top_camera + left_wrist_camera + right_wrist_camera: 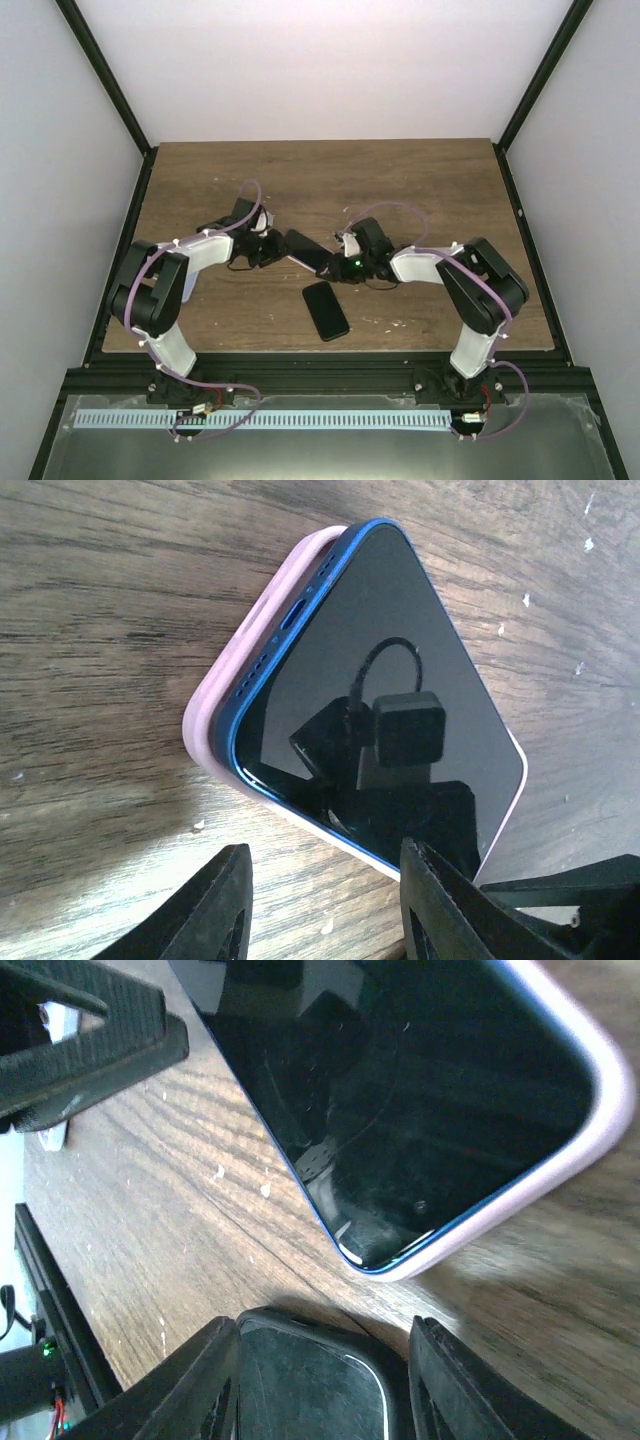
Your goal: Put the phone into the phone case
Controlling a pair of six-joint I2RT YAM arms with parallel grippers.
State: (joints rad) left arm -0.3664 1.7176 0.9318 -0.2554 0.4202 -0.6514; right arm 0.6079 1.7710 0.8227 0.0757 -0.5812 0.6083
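Note:
The phone (303, 247), with a blue frame and a dark screen, lies screen up in the pink phone case (240, 670) at mid table, between my two grippers. In the left wrist view the phone (400, 680) shows its port end riding above the case rim, blue edge exposed. In the right wrist view the phone's (430, 1080) corner sits inside the case (590, 1150) rim. My left gripper (325, 865) is open just short of the phone, with bare wood between its fingers. My right gripper (325, 1335) is open beside the other end.
A second black phone in a black case (326, 310) lies flat toward the near edge. Its corner (310, 1380) shows under the gap of my right fingers. White specks dot the wooden table (430, 190). Dark frame rails border the table.

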